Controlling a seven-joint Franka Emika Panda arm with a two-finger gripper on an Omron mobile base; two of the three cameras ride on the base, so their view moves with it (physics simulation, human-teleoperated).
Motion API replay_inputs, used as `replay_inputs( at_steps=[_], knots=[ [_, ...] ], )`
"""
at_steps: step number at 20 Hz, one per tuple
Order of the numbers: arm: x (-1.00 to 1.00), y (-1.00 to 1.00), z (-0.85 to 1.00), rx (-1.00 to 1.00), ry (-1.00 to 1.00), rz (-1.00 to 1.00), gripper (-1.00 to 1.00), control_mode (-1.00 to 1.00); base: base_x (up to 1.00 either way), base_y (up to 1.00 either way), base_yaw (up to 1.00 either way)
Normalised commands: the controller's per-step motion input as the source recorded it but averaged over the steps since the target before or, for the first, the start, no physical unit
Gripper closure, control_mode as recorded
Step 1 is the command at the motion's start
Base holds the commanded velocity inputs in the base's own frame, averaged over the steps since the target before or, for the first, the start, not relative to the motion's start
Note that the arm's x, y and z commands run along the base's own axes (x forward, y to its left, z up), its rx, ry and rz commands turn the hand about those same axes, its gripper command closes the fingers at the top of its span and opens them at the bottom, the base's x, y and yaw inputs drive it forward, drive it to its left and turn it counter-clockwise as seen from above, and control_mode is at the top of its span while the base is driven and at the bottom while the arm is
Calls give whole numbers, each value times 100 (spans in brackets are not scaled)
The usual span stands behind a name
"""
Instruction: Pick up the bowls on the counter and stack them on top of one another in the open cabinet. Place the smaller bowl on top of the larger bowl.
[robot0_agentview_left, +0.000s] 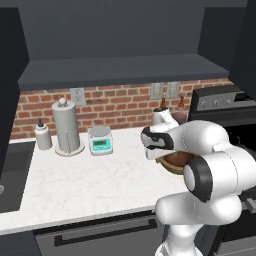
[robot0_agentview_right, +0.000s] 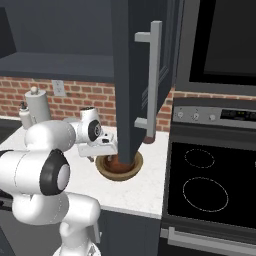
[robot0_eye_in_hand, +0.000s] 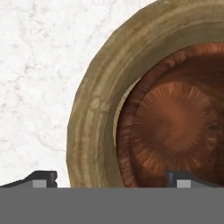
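End effector (robot0_eye_in_hand: 111, 179) is spread wide, straddling the larger bowl (robot0_eye_in_hand: 89, 131)'s near rim at frame bottom. The bowl sits on the surface (robot0_eye_in_hand: 39, 87), so I'd drop straight down and pinch that thick rim squarely.

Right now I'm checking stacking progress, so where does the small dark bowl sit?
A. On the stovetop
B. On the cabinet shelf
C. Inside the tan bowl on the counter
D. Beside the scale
C: the hand view shows the dark bowl nested within the tan bowl's thick rim, with white counter beside it; the jaws straddle that rim.
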Motion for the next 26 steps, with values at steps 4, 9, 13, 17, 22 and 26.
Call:
replay_inputs(
  at_steps=[4, 9, 13, 17, 22, 26],
  knots=[
    [-1, 0, 27, 1, -6, 0, -100, -100, 0, 0, 0],
    [0, 0, -24, -3, -3, 1, -100, -100, 0, 0, 0],
    [0, 0, -35, -4, 0, 1, -100, -100, 0, 0, 0],
    [0, -1, -38, -6, -2, 3, -100, -100, 0, 0, 0],
    [-7, -19, -43, -13, -13, 10, 100, -100, 0, 0, 0],
    [0, -7, -11, -3, -5, 5, 100, -100, 0, 0, 0]
  ],
)
